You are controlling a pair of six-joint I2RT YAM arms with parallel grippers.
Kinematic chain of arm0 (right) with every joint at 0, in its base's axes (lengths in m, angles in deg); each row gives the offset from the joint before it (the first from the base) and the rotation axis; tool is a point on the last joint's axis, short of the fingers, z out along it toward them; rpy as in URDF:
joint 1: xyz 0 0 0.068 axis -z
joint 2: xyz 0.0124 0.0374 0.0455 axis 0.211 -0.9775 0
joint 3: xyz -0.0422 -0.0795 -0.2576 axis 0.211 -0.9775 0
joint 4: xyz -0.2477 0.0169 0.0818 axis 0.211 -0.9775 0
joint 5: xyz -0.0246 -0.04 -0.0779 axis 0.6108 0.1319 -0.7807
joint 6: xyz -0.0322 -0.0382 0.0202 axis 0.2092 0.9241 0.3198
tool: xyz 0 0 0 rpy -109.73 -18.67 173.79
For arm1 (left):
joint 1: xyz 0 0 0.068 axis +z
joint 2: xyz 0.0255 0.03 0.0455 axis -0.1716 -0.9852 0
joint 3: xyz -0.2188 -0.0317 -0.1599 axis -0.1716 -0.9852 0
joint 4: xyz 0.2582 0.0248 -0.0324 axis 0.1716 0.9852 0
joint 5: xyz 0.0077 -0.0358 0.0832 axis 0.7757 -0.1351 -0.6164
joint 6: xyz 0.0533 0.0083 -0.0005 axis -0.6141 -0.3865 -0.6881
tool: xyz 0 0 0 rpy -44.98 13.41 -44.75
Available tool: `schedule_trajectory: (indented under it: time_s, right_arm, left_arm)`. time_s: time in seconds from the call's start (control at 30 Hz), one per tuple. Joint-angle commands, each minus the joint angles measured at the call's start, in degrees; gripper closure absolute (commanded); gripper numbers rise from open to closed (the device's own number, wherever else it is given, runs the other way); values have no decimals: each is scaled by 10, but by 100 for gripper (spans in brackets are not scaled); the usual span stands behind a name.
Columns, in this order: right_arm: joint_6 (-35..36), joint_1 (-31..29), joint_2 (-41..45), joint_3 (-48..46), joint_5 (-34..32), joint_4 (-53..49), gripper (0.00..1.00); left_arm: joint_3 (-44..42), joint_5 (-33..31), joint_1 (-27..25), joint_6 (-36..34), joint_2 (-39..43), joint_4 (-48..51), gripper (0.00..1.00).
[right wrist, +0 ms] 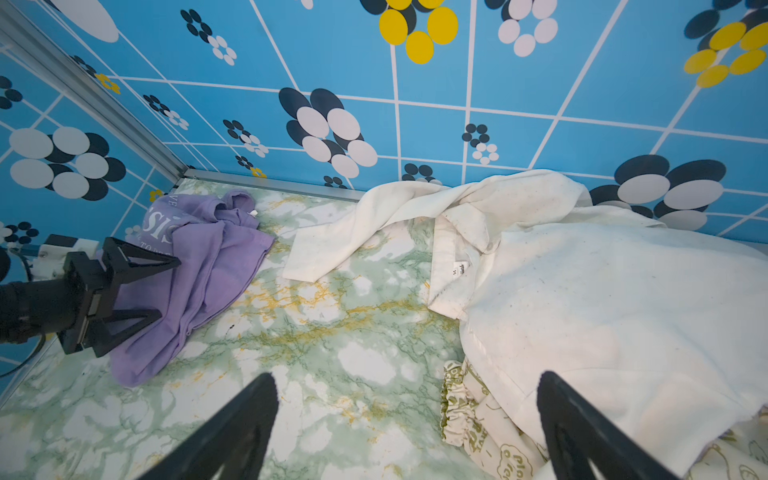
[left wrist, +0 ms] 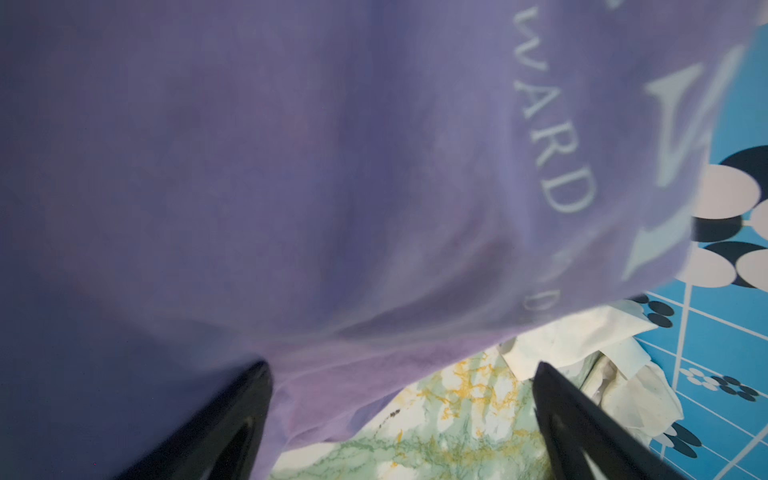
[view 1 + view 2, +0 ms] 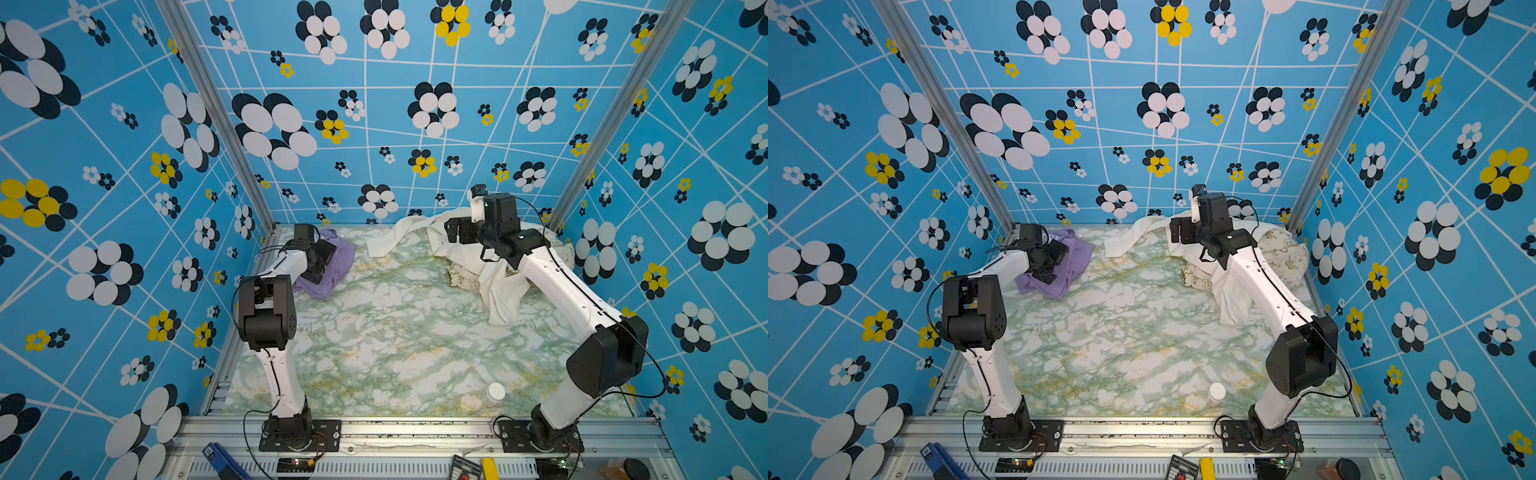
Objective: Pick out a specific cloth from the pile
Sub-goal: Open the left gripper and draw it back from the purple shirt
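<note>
I read the left tool (image 1: pixel 168 286) as released: in the right wrist view its two black fingers stand wide apart with nothing pinched between them. It hangs just over the cloth (image 1: pixel 208 257), close to or touching it, which I cannot settle. The left wrist view is almost filled with purple fabric, and the fold nearest the fingers looks loose.

The cloth (image 3: pixel 332 266) lies on the worktop (image 3: pixel 395 332), at the upper left of its surface in both top views and near the back corner. It is well apart from the pile (image 3: pixel 490 266) at the upper right. Its long axis runs from the back wall down toward the lower left of the frame. The left arm is plainly the nearer one.

The right tool (image 1: pixel 407 395) is also released and holds nothing. It hovers near the cream-white cloth (image 1: pixel 582 291), which lies over the beige printed cloth (image 1: pixel 478 428).

The cloth is soft lavender, crumpled into thick folds, with large white lettering partly hidden in the creases. If I regrasp, I would take a raised fold.
</note>
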Motion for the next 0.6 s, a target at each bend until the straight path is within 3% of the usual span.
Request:
schedule_trajectory:
  time_s: [0.0,0.23,0.4,0.57]
  right_arm:
    - [8,5,18,-14,-12,-17,1]
    - [4,6,9,-12,-16,-14,1]
    - [-7,11,10,-20,-17,-10,1]
    - [-13,28,28,-62,-16,14,1]
  left_arm:
    - [-23,11,-10,11,-22,-3,1]
    - [-10,1,-10,-30,-3,19,1]
    - [50,-31,-11,-116,60,60,1]
    - [41,-100,-17,-217,160,35,1]
